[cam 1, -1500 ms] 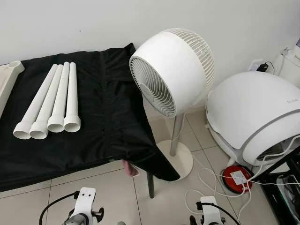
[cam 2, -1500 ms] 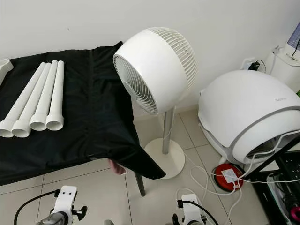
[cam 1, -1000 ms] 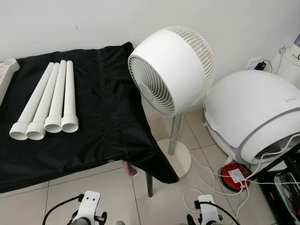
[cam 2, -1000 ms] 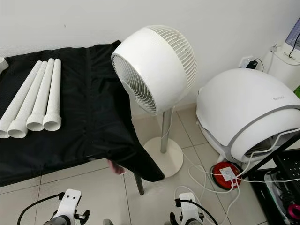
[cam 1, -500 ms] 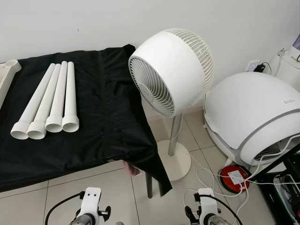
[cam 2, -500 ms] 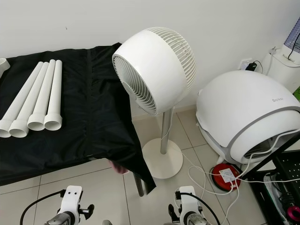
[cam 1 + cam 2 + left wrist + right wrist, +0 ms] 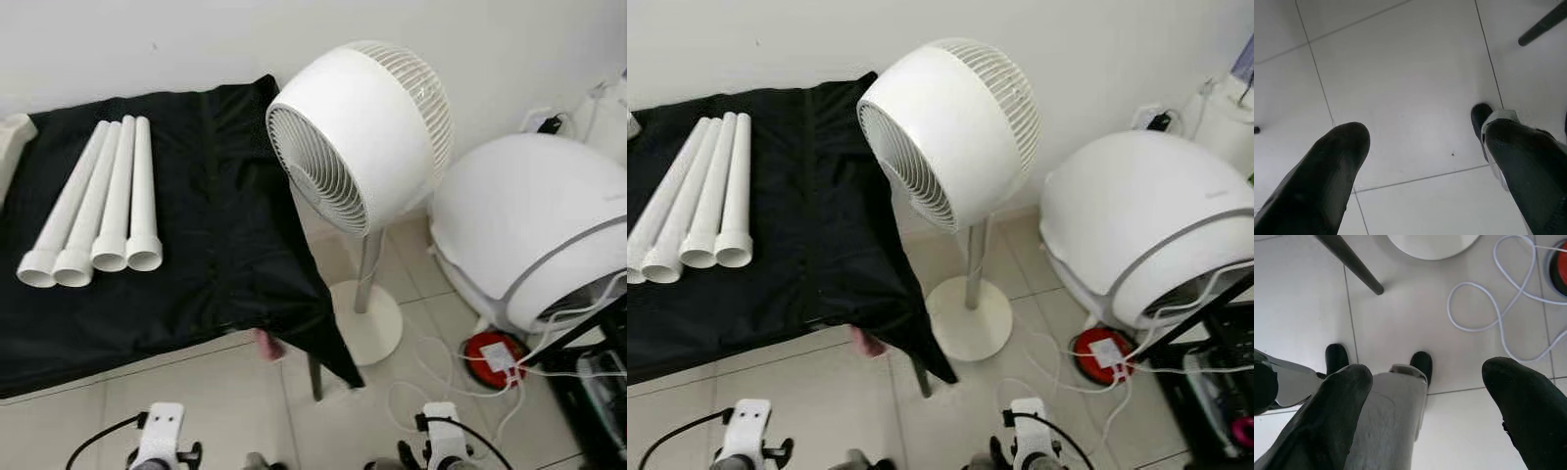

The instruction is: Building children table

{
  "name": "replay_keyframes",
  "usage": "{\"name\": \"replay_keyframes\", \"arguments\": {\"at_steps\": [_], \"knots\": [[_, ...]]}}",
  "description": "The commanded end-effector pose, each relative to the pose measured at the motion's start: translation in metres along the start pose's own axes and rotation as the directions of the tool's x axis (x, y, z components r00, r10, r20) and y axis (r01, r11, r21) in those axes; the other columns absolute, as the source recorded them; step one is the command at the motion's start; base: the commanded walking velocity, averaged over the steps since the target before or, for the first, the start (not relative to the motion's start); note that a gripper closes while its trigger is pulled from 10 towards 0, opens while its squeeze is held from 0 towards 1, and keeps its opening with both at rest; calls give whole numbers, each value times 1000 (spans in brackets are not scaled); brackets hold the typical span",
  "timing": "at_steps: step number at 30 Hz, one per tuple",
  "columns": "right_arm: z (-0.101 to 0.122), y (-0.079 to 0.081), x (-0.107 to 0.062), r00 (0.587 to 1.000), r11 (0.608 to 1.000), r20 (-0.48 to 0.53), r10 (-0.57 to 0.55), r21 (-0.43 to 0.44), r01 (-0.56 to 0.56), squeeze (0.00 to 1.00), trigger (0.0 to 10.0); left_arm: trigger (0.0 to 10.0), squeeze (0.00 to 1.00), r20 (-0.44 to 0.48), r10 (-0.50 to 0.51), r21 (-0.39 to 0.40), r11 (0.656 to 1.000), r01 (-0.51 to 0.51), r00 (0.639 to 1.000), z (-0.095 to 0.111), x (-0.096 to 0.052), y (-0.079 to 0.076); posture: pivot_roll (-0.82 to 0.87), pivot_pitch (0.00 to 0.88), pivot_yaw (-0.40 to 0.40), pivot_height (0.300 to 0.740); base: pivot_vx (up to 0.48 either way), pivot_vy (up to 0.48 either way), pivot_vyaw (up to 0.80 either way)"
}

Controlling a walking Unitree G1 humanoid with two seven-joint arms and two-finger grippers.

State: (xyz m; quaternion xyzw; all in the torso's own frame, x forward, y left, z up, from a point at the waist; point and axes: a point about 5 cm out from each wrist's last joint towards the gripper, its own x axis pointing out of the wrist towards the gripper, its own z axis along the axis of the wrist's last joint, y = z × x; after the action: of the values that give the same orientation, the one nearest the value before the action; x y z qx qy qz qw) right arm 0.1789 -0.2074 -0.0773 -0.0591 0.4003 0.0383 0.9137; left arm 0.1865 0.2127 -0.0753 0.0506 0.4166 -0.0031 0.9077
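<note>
Several white tube legs (image 7: 98, 201) lie side by side on a table draped in black cloth (image 7: 216, 235), at the left. A cream panel part (image 7: 12, 132) peeks in at the far left edge. Both arms hang low in front of me, their white wrists (image 7: 157, 441) (image 7: 441, 443) at the picture's bottom edge. My left gripper (image 7: 1422, 142) is open over bare floor tiles, holding nothing. My right gripper (image 7: 1427, 382) is also open, above the floor and my own feet (image 7: 1422, 363).
A white pedestal fan (image 7: 358, 137) stands right of the table, its round base (image 7: 370, 333) on the tiles. A white domed appliance (image 7: 529, 225), a red disc (image 7: 495, 357) and loose white cables (image 7: 431, 377) lie right. A dark table leg (image 7: 315, 377) stands near.
The whole picture has shifted and blurred slightly as the camera moves. My wrists sit lower in the frame. The legs, cloth and fan stay where they were.
</note>
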Motion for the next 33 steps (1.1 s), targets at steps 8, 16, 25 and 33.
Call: {"name": "replay_keyframes", "arguments": {"at_steps": [8, 16, 25, 33], "knots": [[-11, -8, -5, 999, 998, -19, -49, 43, 50, 0, 10000, 10000, 0, -20, -6, 97, 995, 7, 1000, 4, 1, 3, -251, 134, 168, 740, 0, 0, 0], [-1, 1, 0, 1000, 1000, -14, -4, -7, 4, 0, 10000, 10000, 0, 5, 42, 8, 999, -42, 999, 17, 5, 5, -185, 47, 72, 740, 0, 0, 0], [25, 4, 9, 998, 995, 25, 66, -74, -64, 0, 10000, 10000, 0, 1, -7, 58, 998, 7, 1000, 12, 6, -22, -78, 18, -15, 740, 0, 0, 0], [32, 9, 12, 998, 995, 41, 54, -91, -50, 0, 10000, 10000, 0, -20, 11, 84, 996, -9, 1000, 2, 4, -23, -95, 0, 3, 740, 0, 0, 0]]}}
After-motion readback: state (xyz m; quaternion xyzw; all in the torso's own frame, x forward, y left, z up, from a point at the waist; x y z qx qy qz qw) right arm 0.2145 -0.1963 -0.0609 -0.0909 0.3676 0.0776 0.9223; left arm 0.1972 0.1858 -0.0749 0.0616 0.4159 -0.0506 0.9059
